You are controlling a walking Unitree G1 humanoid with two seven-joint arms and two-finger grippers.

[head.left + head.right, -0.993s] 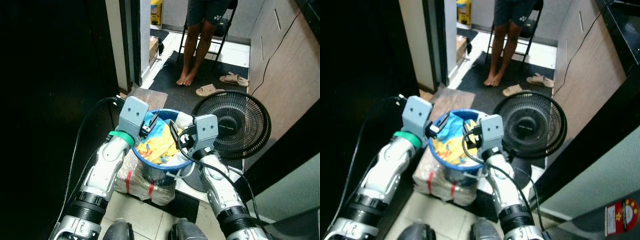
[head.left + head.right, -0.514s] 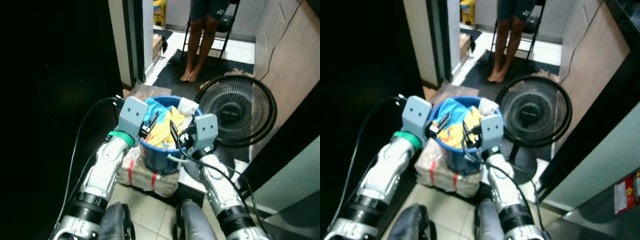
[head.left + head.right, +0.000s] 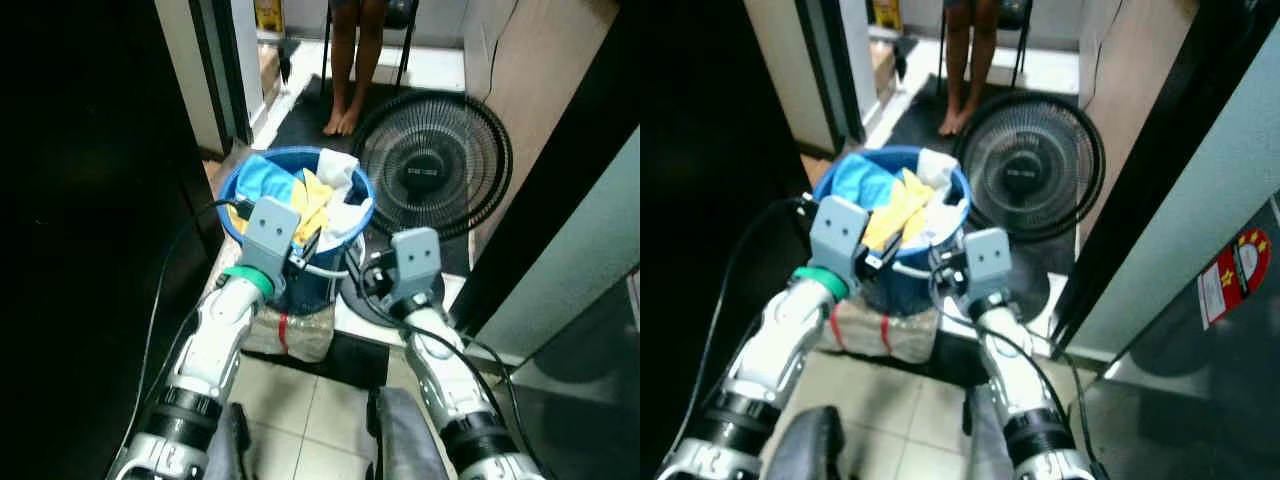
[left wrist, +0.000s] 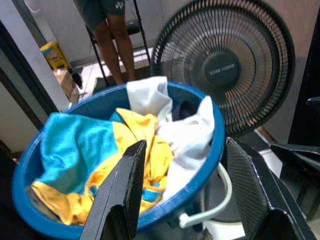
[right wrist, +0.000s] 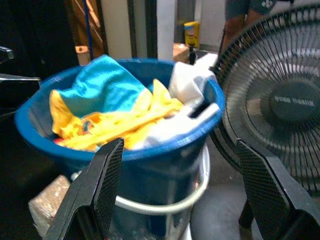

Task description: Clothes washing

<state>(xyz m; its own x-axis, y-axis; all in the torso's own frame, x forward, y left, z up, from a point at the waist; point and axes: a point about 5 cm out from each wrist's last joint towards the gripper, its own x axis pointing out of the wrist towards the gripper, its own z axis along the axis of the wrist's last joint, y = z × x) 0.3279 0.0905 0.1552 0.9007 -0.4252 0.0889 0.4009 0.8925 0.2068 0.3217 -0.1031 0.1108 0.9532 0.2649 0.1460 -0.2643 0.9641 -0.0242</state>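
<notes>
Counts logged:

- Blue buckets (image 3: 262, 178): one, just ahead of both grippers, with one white bail handle (image 5: 165, 202).
- Clothes in it: one blue-and-yellow garment (image 4: 75, 150), and white cloth (image 4: 185, 132) showing as two humps; could not tell whether one piece or two.
- Black floor fans (image 3: 435, 165): one, beyond the right gripper (image 3: 368, 275).
- Plastic-wrapped bundles (image 3: 290, 335) under the bucket: one, with two red bands.
- Grippers: two, the left gripper (image 3: 305, 250) included; two black fingers (image 4: 122, 192) each.
- Persons (image 3: 352, 60): one, two bare legs seen, far beyond the bucket.
- Yellow containers (image 4: 52, 54): one, beside the person.
</notes>
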